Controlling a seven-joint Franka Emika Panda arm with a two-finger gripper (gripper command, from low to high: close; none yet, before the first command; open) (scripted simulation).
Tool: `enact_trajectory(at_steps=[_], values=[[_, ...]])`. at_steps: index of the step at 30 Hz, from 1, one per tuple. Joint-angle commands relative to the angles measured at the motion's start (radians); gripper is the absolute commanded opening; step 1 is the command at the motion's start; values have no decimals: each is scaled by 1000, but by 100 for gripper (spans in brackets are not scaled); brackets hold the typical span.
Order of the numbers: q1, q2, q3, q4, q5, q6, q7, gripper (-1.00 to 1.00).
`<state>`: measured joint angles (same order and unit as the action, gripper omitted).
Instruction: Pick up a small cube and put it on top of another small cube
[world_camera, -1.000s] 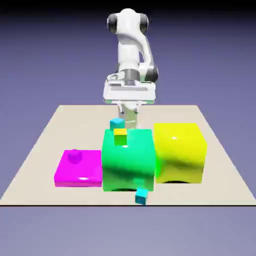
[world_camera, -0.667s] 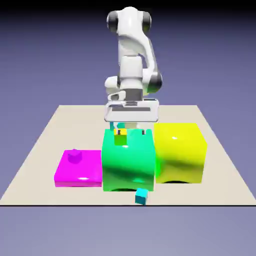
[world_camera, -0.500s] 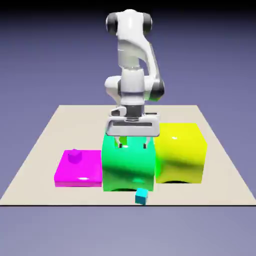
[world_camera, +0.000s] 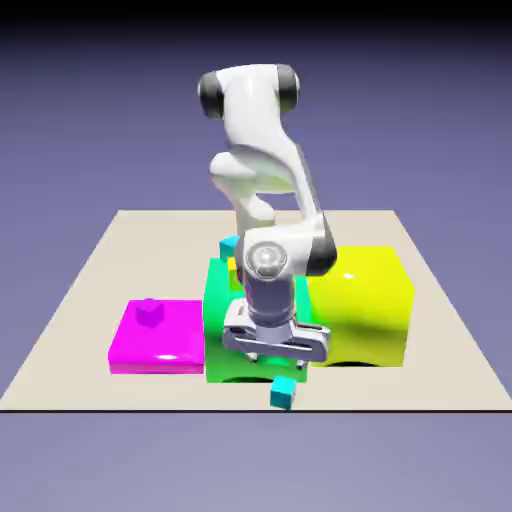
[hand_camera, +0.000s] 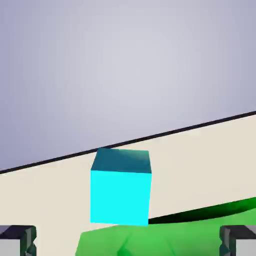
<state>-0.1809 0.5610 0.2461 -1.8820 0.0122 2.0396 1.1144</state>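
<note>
The teal cube (world_camera: 283, 393) sits on the worktop (world_camera: 80, 290) just in front of the big green block (world_camera: 222, 330), close to the near edge. The hand (world_camera: 274, 360) hangs right above and just behind it, in front of the green block's face, its fingers (hand_camera: 239, 242) spread wide with nothing between them. In the hand view the teal cube (hand_camera: 120, 187) shows between the two fingertips, apart from both. The purple cube (world_camera: 150, 313) rests on the flat magenta slab (world_camera: 160, 340), which touches the green block on the exterior view's left. A yellow block (world_camera: 370, 305) stands against the green block's other side. A second teal cube (world_camera: 230, 245) peeks out behind the green block.
</note>
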Motion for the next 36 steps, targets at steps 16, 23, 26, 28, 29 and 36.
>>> enact_trajectory(at_steps=[16, 23, 26, 28, 29, 36], values=[[4, -21, -85, 14, 37, -50, -63, -100], [16, -190, -338, -106, 100, -69, -172, -100], [21, -262, -447, -157, 127, -77, -218, -100], [22, -304, -519, -195, 141, -87, -237, -100], [20, -322, -556, -215, 146, -93, -238, -100], [7, -445, -806, -359, 177, -142, -242, -100]])
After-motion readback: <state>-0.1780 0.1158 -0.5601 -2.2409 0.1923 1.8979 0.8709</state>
